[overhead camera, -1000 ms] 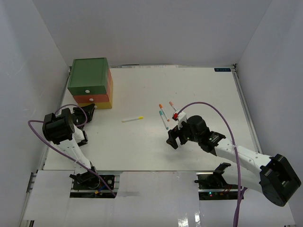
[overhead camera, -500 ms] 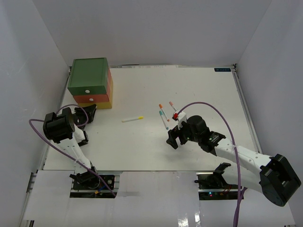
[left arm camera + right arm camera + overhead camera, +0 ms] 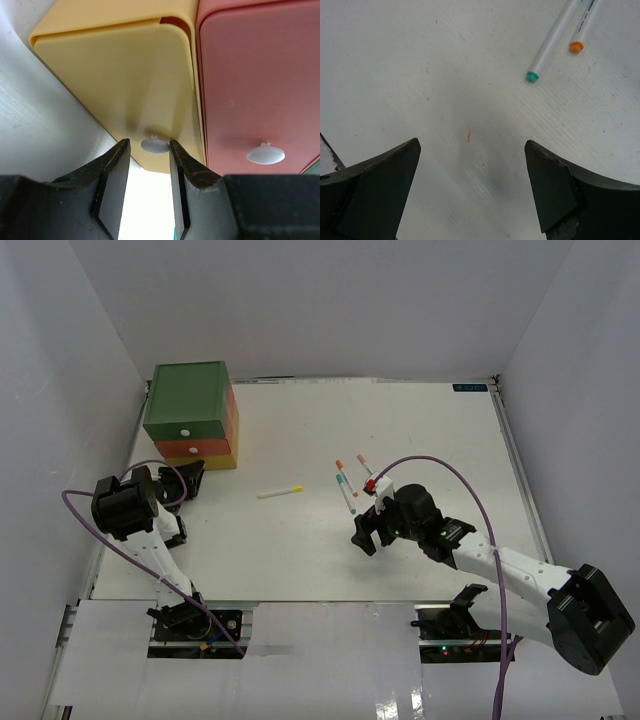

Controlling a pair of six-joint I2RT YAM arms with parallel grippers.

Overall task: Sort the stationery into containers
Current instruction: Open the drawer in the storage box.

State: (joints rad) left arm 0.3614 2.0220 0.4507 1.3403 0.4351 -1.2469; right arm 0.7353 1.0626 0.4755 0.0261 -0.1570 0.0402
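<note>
Three stacked drawers stand at the back left: green [image 3: 186, 400] on top, orange-red [image 3: 196, 448] in the middle, yellow [image 3: 215, 462] at the bottom. My left gripper [image 3: 195, 472] is at the yellow drawer's front. In the left wrist view its narrowly open jaws [image 3: 148, 147] straddle the yellow drawer's [image 3: 115, 75] white knob [image 3: 155, 145]; the right finger is at the knob, the left stands a little off. A yellow pen [image 3: 280, 492] lies mid-table. Several pens [image 3: 346, 483] lie just beyond my right gripper [image 3: 365, 536], which is wide open and empty [image 3: 472, 150] above bare table.
The orange-red drawer's front [image 3: 260, 75] and its knob [image 3: 265, 155] are beside the yellow one. A teal-capped pen [image 3: 550, 45] and an orange-capped pen [image 3: 584, 25] lie ahead of the right fingers. White walls enclose the table on three sides.
The left arm has shifted slightly while its gripper stays at the yellow drawer's knob. The right arm and the pens have not moved.
</note>
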